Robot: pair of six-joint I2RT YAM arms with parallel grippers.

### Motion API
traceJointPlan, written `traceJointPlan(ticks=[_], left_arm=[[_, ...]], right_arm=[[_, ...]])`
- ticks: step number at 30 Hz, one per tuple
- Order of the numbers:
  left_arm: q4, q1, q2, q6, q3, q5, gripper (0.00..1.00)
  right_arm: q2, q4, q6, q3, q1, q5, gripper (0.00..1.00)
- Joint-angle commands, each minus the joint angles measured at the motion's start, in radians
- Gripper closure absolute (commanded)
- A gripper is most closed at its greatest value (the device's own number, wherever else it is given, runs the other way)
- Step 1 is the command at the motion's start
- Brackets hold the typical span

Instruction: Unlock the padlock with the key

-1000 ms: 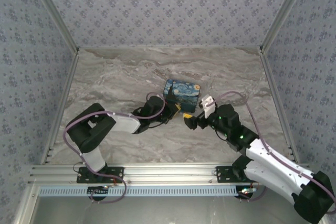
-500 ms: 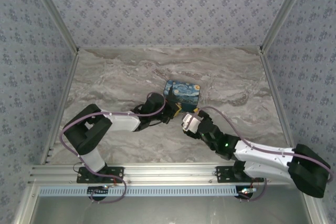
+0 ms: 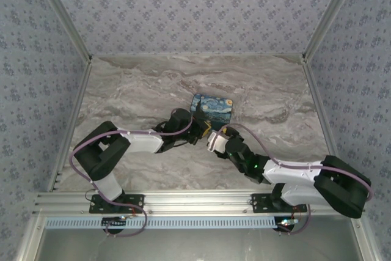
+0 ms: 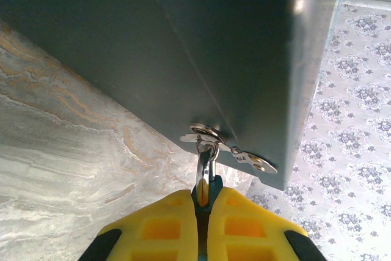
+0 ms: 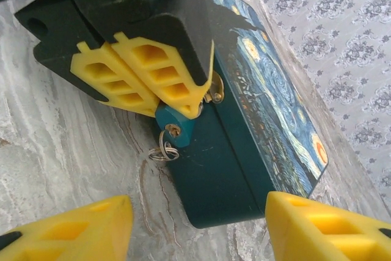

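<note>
The small blue padlock (image 5: 175, 123) hangs on the hasp (image 4: 208, 132) of the painting-print box (image 5: 263, 120). My left gripper (image 4: 204, 197) is shut on its body, and its thin shackle (image 4: 206, 163) runs up through the hasp loop. The silvery key (image 5: 165, 140) sticks out of the keyhole on the padlock's underside, with a small ring (image 5: 160, 151) dangling from it. My right gripper (image 5: 198, 230) is open, a short way from the key. Its yellow fingers (image 5: 67, 230) stand wide apart on either side of the box's near corner. From above, both grippers (image 3: 209, 136) meet at the box's front edge.
The box (image 3: 212, 108) sits mid-table on the marbled surface (image 3: 140, 96). Patterned walls close in the back and both sides. The left arm (image 3: 140, 143) lies low across the table's near left, and the right arm (image 3: 287, 172) reaches in from the near right.
The right arm has dropped low and reached left toward the padlock, and its fingers have come closer together. The left gripper has kept its hold on the padlock.
</note>
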Motion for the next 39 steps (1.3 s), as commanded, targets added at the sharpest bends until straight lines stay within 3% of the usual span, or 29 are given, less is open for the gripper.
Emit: traceJointPlan(ticks=[1,10,34,39], left_arm=[[0.021,-0.006,-0.043,-0.011,0.041,0.021,1.00],[0.036,-0.005,-0.040,-0.020,0.040,0.029,1.00],[0.073,-0.006,-0.018,-0.043,0.038,0.054,1.00],[0.074,-0.006,-0.016,-0.043,0.036,0.055,1.00]], right_arm=[[0.040,0.075,-0.012,0.036,-0.004,-0.013,0.43],[0.124,0.117,-0.029,0.070,-0.011,-0.010,0.56],[0.162,0.149,-0.010,0.101,-0.057,-0.038,1.00],[0.136,0.118,0.060,0.113,-0.072,-0.074,1.00]])
